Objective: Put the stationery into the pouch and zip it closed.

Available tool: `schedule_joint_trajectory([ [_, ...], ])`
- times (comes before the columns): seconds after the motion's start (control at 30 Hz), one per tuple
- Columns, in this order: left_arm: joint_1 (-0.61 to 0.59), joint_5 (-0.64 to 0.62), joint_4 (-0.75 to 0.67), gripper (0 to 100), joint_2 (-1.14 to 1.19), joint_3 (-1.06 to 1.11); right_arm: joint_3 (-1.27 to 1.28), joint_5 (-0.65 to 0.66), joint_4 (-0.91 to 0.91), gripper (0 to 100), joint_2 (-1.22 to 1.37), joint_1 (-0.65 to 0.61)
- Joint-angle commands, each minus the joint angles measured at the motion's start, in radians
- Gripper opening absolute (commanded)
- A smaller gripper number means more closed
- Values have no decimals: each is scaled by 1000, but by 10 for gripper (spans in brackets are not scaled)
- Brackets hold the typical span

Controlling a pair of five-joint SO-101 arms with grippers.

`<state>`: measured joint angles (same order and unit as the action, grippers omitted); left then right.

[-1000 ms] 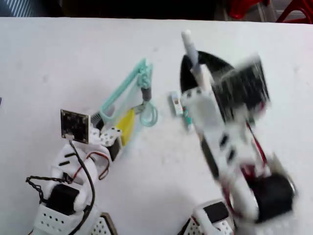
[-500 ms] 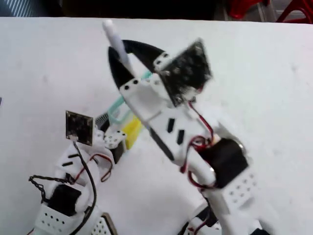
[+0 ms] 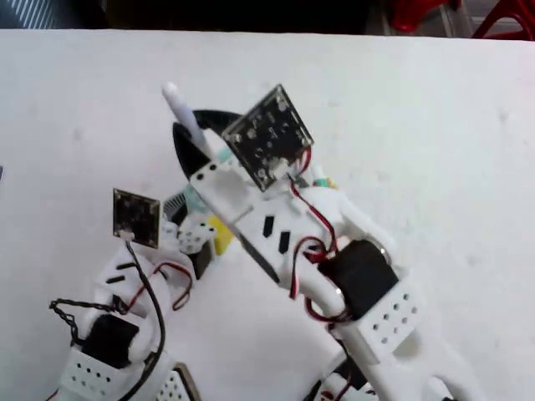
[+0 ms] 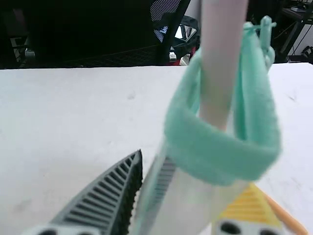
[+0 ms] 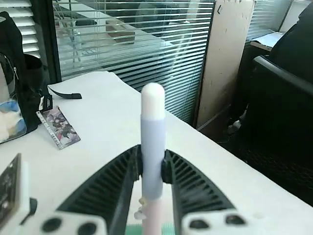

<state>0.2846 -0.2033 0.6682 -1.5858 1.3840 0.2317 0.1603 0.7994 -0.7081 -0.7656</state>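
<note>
My right gripper (image 3: pixel 194 138) is shut on a pen (image 3: pixel 179 107) with a lavender barrel and a white cap, held upright over the table's left half. In the right wrist view the pen (image 5: pixel 151 127) stands between the black fingers (image 5: pixel 110 188) of the gripper (image 5: pixel 151 166). My left gripper (image 3: pixel 206 231), with one yellow finger (image 3: pixel 219 236), is shut on the mint-edged mesh pouch (image 3: pixel 189 200), which lies mostly hidden under the right arm. In the left wrist view the pen's lower end (image 4: pixel 220 58) passes down through the pouch's mint rim (image 4: pixel 220 156), between the left gripper's (image 4: pixel 193 178) grey and yellow fingers.
A small mint and yellow item (image 3: pixel 321 178) peeks out beside the right arm. A printed card (image 5: pixel 58 129) and a black bag (image 5: pixel 14 93) lie at the table's far left end. Bare white table (image 3: pixel 435 150) stretches to the right.
The right arm has swung left across the table with the pen, from right of centre to above the pouch held by the left gripper. It now covers the pouch. The left arm barely moved.
</note>
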Motion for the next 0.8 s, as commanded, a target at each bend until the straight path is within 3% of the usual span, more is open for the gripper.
schedule_joint_trajectory([
  [0.0,7,8,-3,242,1,-8,72,2,-21,16,-117,4],
  [0.27,7,8,-3,242,1,-8,124,2,44,30,-140,165],
  [0.5,7,8,-3,242,1,-8,124,2,116,230,-101,185],
  [0.77,7,8,-3,241,1,-8,23,2,137,238,-151,243],
])
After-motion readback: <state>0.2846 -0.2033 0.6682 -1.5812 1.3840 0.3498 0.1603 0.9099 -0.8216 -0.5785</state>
